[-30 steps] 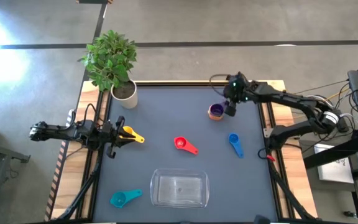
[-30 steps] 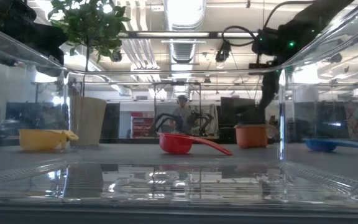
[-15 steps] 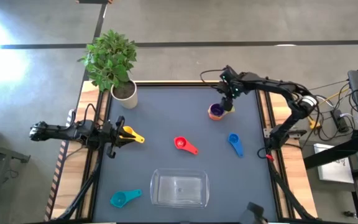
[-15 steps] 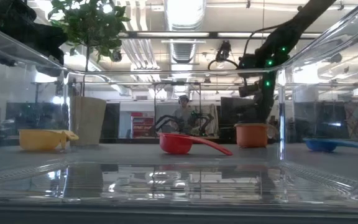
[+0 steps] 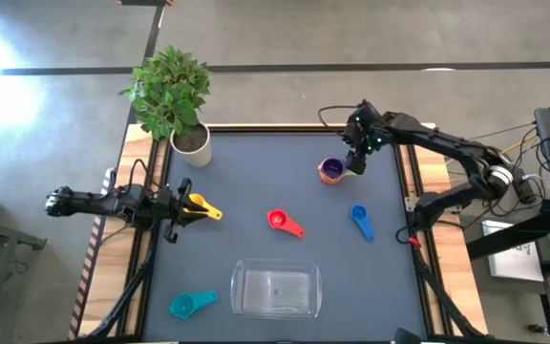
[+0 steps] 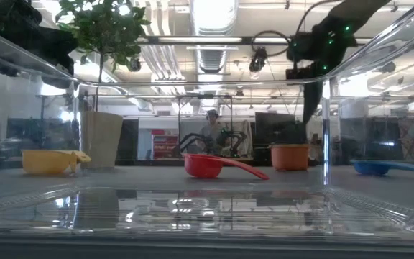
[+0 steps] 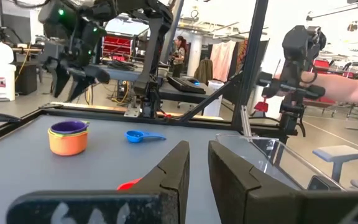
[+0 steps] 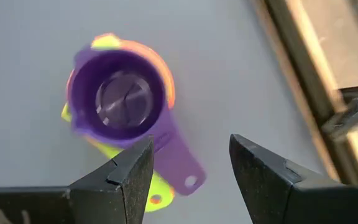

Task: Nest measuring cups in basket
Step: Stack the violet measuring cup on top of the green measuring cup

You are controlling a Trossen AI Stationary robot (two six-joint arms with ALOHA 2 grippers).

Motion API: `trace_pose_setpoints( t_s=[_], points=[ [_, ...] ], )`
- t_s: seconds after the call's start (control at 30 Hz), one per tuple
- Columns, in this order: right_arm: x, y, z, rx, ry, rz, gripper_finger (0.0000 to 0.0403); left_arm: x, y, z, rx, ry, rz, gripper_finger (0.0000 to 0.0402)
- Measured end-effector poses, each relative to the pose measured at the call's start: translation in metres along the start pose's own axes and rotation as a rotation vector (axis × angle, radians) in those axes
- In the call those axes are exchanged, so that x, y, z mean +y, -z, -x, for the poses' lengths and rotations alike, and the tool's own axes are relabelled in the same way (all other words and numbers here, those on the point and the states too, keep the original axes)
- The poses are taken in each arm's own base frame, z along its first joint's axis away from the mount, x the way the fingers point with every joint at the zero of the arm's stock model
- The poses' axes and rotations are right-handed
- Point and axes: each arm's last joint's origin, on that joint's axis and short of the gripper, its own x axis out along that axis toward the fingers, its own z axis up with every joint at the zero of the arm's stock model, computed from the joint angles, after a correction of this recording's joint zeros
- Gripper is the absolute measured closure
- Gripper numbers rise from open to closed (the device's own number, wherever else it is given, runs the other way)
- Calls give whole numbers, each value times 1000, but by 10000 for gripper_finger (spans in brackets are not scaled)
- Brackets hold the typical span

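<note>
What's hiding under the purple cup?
The purple cup sits nested in an orange cup, with a yellow-green one showing under its handle. The purple cup covers the insides of the lower cups, so anything in there is hidden.

Green cup [image 8: 143,186] — mostly hidden beneath purple cup [image 8: 120,99].

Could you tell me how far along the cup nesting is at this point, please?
Partly done: the purple cup sits nested in the orange and green cups at the table's far side. In hand: the open right gripper hovers above that stack. Left: yellow, red, blue and teal cups lie loose, and the basket is empty. The left gripper waits shut.
</note>
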Motion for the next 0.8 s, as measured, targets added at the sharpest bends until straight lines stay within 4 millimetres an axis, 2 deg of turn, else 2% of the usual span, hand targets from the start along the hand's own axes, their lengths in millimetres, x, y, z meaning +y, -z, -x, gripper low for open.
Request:
trace_pose_setpoints(
  t_s=[0.13,0.33,0.6,0.8],
  points=[
    [-3,-1,5,-40,25,-17,204,0,0,0,0,0,0,361],
    [1,6,-4,25,-56,186,200,0,0,0,0,0,0,361],
    [2,5,-10,1,-158,196,147,0,0,0,0,0,0,361],
    [2,8,-29,80,-221,181,120,0,0,0,0,0,0,361]
  ],
)
